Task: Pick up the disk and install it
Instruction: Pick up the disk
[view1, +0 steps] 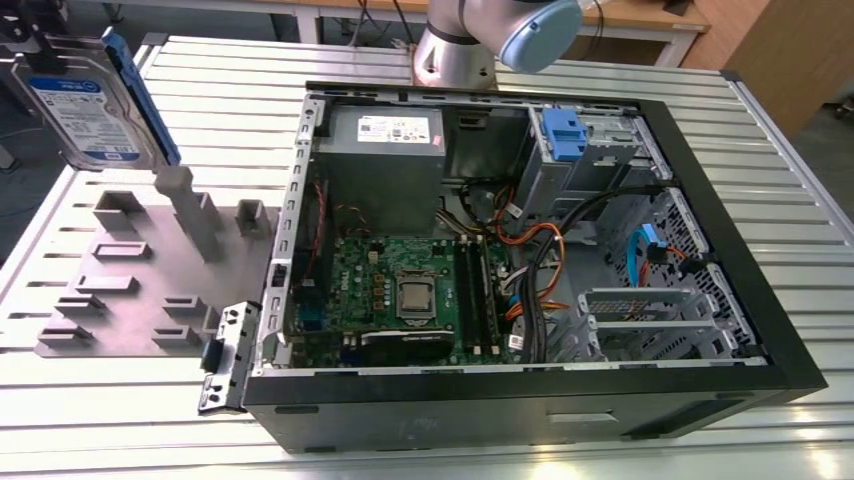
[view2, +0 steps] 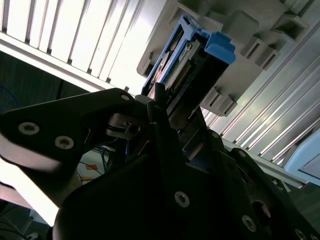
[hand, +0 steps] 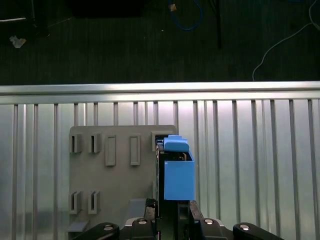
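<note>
1. At the exterior view's left, the disk (view1: 83, 105) hangs label-face out above the far end of the grey fixture plate (view1: 127, 275). It is outside the open computer case (view1: 534, 400), and this view looks down into the case.
2. Both wrist views bring the grip up close: the tool (hand: 172, 212) pinches the disk, with a dark finger (view2: 160, 120) on either side and the blue rail (hand: 178, 175) facing the camera.
3. Beyond the case stands the arm (view1: 461, 45). In the first wrist view the tool points down at the slatted counter (hand: 260, 165), holding the disk on edge over the plate's border.
4. Inside the case are a motherboard (view1: 400, 290), a grey power-supply box (view1: 380, 135) and a blue-fronted unit (view1: 561, 135) in the drive cage.
</note>
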